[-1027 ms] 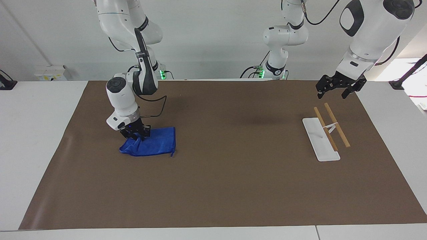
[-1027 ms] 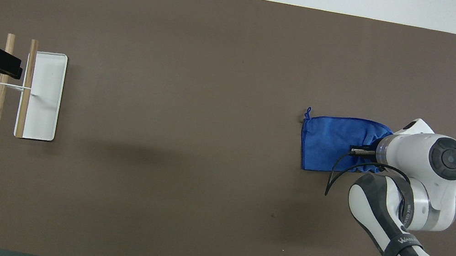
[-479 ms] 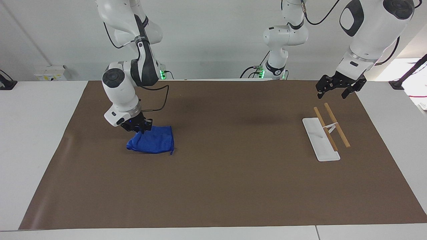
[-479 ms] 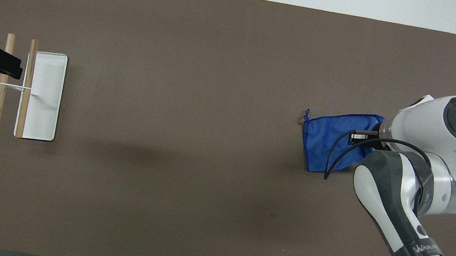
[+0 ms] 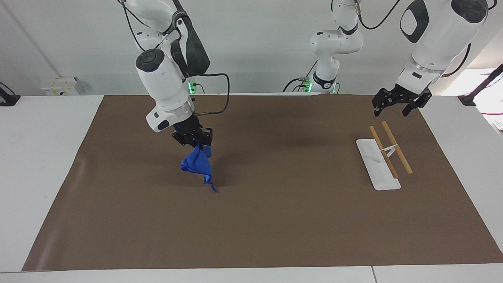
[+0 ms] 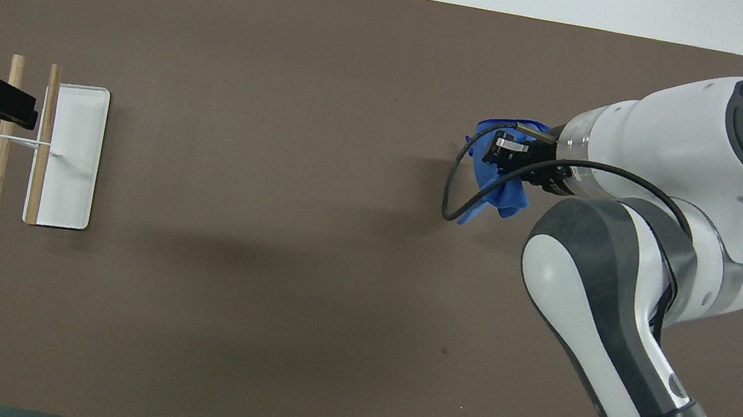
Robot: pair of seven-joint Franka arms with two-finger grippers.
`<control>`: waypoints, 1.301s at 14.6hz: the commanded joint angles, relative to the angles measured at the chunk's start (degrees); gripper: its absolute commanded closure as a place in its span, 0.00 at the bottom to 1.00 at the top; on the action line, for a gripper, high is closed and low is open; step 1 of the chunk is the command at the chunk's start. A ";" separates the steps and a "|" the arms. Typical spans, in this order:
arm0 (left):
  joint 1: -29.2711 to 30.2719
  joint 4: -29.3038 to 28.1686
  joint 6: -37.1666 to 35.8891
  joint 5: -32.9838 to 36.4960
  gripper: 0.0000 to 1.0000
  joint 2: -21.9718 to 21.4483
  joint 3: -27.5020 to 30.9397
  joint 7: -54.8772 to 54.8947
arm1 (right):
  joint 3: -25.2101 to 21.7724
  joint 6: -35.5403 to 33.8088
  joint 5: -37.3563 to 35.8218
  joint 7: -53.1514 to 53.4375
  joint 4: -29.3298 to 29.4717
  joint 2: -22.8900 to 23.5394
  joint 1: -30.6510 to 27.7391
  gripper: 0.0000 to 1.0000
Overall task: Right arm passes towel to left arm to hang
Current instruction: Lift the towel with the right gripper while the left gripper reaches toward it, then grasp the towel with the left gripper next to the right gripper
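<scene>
Brown matting (image 5: 275,220) is covering the white table (image 5: 39,177) from one end to the other, with pale wall standing above the robots' bases. Near the left arm's end a white rack base (image 5: 378,165) is lying on the mat, carrying two wooden rails (image 5: 397,147) side by side on a thin white support. The left gripper (image 5: 397,109) is hanging in the air over the rails, its fingers spread wide and gripping nothing; the left arm (image 5: 436,43) is waiting there. Toward the right arm's end of the table the right arm (image 5: 165,84) is leaning in over the mat, and the right gripper (image 5: 198,144) is pinching the top of the blue towel (image 5: 197,164) with its fingertips closed on the cloth. The towel is dangling bunched beneath the fingers, narrowing to a thin tail; whether that tail is brushing the mat cannot be told. In the overhead view the towel (image 6: 501,189) is showing partly under the right gripper (image 6: 498,150).
</scene>
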 commanded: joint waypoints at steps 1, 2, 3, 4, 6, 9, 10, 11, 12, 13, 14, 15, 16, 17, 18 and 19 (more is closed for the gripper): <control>-0.38 -1.54 -3.36 1.13 0.00 -2.04 0.05 -0.04 | 0.27 4.02 7.72 6.69 6.08 4.02 2.08 1.00; -0.11 -1.53 -3.28 0.61 0.00 -2.13 0.05 0.14 | 0.19 7.10 10.19 8.36 5.99 4.28 3.57 1.00; -0.54 -1.53 -2.85 -0.18 0.00 -2.04 0.05 -0.30 | 0.27 9.91 12.82 11.08 6.08 4.72 5.15 1.00; -0.72 -1.79 -1.62 -1.67 0.00 -2.13 0.05 -2.13 | 0.27 13.25 15.63 14.41 6.08 4.90 6.56 1.00; -0.72 -2.41 -0.47 -6.66 0.00 -2.13 0.05 -8.88 | 0.19 20.54 20.91 18.99 6.08 5.78 10.07 1.00; -1.95 -6.00 3.91 -12.21 0.00 -2.92 -0.30 -19.77 | 0.27 27.06 30.48 24.45 6.34 6.13 13.15 1.00; -3.52 -7.84 6.36 -12.66 0.00 -3.36 -0.31 -24.60 | 0.27 29.08 33.04 25.16 6.43 6.31 15.08 1.00; -4.49 -9.34 9.08 -13.28 0.00 -3.45 -0.39 -29.35 | 0.27 30.14 34.63 25.52 6.52 6.57 16.58 1.00; -5.98 -10.83 11.29 -14.68 0.00 -3.54 -0.31 -33.92 | 0.27 31.20 35.60 26.04 6.52 6.75 17.98 1.00; -6.78 -12.15 13.66 -16.60 0.00 -3.62 -0.31 -39.10 | 0.27 32.95 35.61 27.27 6.61 7.01 19.30 1.00; -7.57 -13.47 16.99 -18.36 0.00 -3.54 -0.31 -46.63 | 0.27 34.88 35.61 28.32 6.96 7.27 20.53 1.00; -8.36 -14.27 19.55 -19.69 0.00 -3.54 -0.31 -52.45 | 0.27 35.86 35.52 28.85 7.83 7.45 21.42 1.00; -8.81 -14.54 21.31 -20.83 0.00 -3.19 -0.31 -56.08 | 0.27 35.96 35.52 29.47 8.53 7.89 21.86 1.00; -8.90 -14.89 21.76 -21.80 0.00 -2.92 -0.31 -59.33 | 0.27 36.04 35.18 30.08 8.80 8.06 21.95 1.00; -8.90 -16.02 22.12 -22.59 0.00 -2.92 -0.31 -63.63 | 0.27 36.04 35.00 30.18 8.89 8.07 22.39 1.00; -8.90 -16.38 23.08 -23.38 0.00 -2.92 -0.31 -66.72 | 0.27 36.04 35.00 30.18 8.81 8.07 23.26 1.00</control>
